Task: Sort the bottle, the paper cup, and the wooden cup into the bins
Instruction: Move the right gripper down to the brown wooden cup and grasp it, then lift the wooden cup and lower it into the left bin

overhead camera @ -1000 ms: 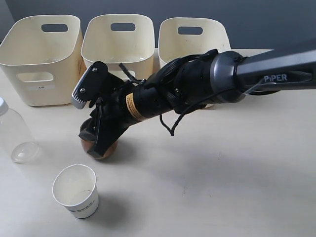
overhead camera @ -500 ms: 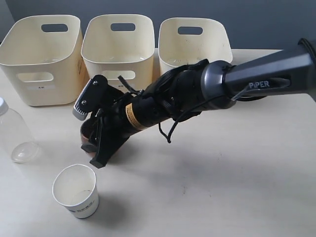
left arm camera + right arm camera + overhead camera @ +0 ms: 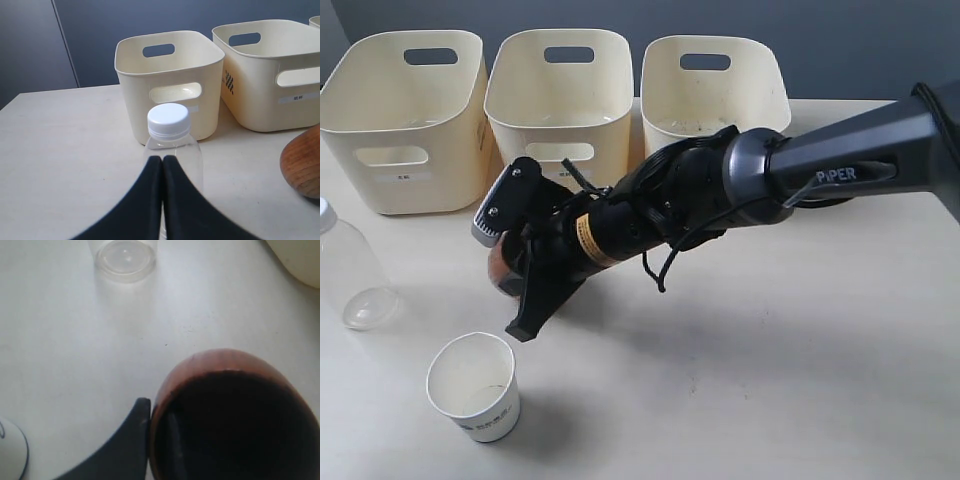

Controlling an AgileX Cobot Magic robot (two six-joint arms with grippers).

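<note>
Wooden cup (image 3: 230, 415), rim pinched by the right pincer (image 3: 159, 440), one finger inside; left pincer (image 3: 162, 162) clenched, seen only wrist-side.

Shiny, smooth and see-through things

The wooden cup (image 3: 501, 262) looks smooth and shiny; the bottle (image 3: 171, 145) is clear plastic (white cap); the desk (image 3: 790, 380) looks matt.

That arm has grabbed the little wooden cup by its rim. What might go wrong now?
Two risks stand out.

1. The right gripper pinches only the wall of the wooden cup, one finger inside and one outside. The cup could twist or slip out on the way to the bins.

2. The paper cup stands just below the gripper's lower finger, and the bottle is close by. A low swing might knock either over.
</note>
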